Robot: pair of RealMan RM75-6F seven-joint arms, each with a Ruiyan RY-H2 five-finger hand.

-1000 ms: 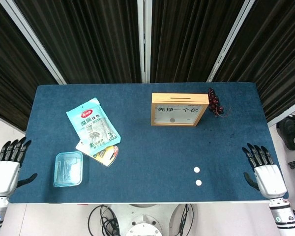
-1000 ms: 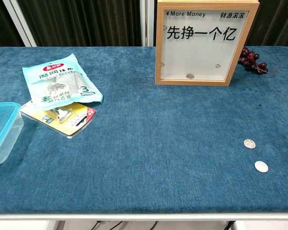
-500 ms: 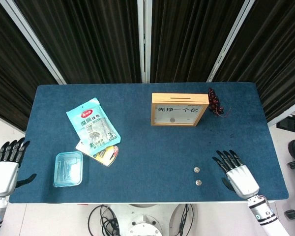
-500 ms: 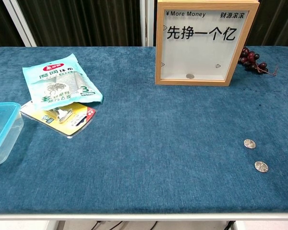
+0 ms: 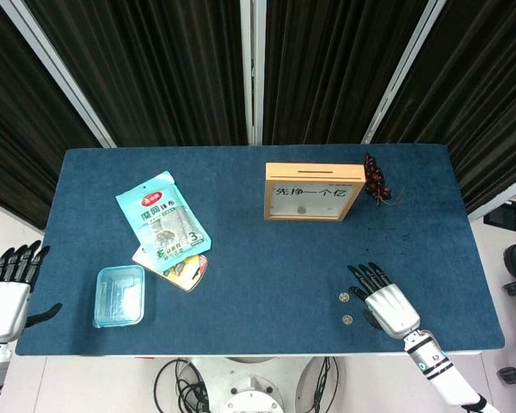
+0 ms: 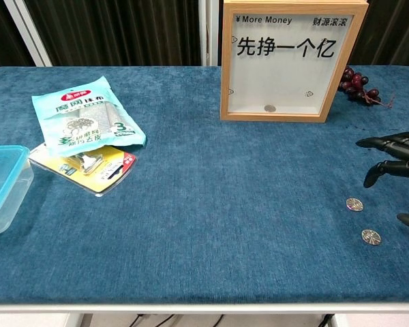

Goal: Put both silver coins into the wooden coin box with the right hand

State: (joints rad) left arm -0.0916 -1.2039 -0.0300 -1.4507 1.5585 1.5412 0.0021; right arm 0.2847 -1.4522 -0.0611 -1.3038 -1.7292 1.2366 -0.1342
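Note:
Two silver coins lie on the blue cloth at the front right: one (image 5: pixel 345 297) (image 6: pixel 354 204) a little farther back, the other (image 5: pixel 347 319) (image 6: pixel 371 236) nearer the front edge. My right hand (image 5: pixel 383 301) (image 6: pixel 397 158) hovers just to their right, fingers spread and holding nothing. The wooden coin box (image 5: pixel 314 191) (image 6: pixel 291 60) stands upright at the back centre-right, with a clear front and one coin inside at the bottom. My left hand (image 5: pixel 9 292) hangs open off the table's front left corner.
A teal pack of cleaning cloths lies over a yellow packet (image 5: pixel 182 269) at the left. A clear blue plastic tub (image 5: pixel 119 295) sits at the front left. Dark grapes (image 5: pixel 376 180) lie right of the coin box.
My right hand has moved left over the table, from its right edge to just beside the two coins. The left hand has barely shifted.

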